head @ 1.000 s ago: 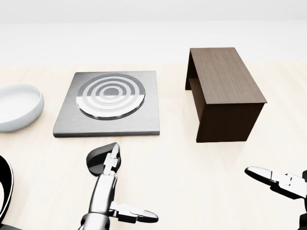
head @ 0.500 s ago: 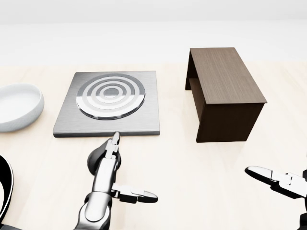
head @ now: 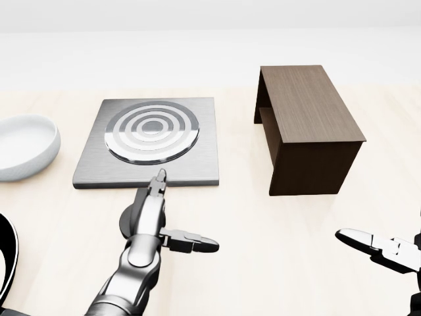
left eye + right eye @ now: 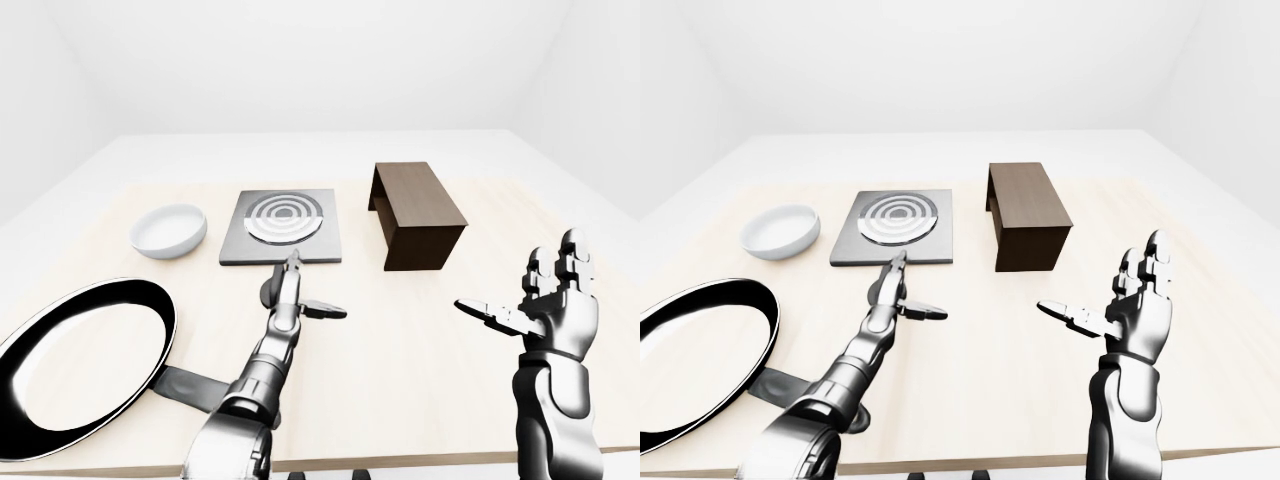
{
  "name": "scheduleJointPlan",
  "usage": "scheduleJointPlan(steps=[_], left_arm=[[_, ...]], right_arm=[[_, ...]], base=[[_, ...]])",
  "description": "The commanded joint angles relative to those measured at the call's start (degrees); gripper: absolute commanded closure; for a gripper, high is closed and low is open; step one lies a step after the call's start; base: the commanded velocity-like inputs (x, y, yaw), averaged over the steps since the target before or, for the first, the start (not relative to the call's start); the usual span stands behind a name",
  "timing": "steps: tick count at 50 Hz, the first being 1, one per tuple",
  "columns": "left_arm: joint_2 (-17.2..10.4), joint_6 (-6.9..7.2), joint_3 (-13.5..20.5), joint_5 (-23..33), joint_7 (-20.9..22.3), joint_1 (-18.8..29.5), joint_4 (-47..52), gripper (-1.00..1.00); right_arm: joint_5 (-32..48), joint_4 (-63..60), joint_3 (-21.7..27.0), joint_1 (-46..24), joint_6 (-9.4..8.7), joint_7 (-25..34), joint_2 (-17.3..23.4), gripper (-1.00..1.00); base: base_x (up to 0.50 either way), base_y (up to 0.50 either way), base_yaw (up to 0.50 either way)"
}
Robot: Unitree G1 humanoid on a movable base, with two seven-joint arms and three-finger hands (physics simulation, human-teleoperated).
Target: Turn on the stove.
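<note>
The stove is a flat grey square plate with a burner of concentric rings, lying left of centre in the head view. My left hand is open, its long fingers stretched out so that the tip reaches the stove's lower edge and the thumb points right. A dark round thing shows on the table just left of that hand, partly hidden by it. My right hand hovers open at the right, palm turned inward, holding nothing.
A white bowl sits left of the stove. A dark brown wooden box shelf stands to the stove's right. A large black frying pan lies at the lower left, near the table's near edge.
My left hand has reached up toward the stove, from well below it to its lower edge. The right hand and the other things have stayed put.
</note>
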State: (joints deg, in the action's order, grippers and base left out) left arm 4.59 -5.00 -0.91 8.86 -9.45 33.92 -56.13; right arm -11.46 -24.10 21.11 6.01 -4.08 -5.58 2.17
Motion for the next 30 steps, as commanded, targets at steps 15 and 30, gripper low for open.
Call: scheduleJointPlan(steps=[15, 30], left_arm=[[-2.0, 0.00, 3.0, -5.4, -2.1, 8.3, -10.2, -1.00], [-3.0, 0.00, 4.1, -6.6, -17.8, 8.5, -6.4, -1.00]], right_arm=[[0.1, 0.3, -0.3, 0.0, 0.26, 0.0, -0.1, -1.00], [0.0, 0.0, -0.4, -0.2, -0.18, 0.0, 0.0, -1.00]], base=[[0.00, 0.00, 0.00], [0.00, 0.00, 0.00]])
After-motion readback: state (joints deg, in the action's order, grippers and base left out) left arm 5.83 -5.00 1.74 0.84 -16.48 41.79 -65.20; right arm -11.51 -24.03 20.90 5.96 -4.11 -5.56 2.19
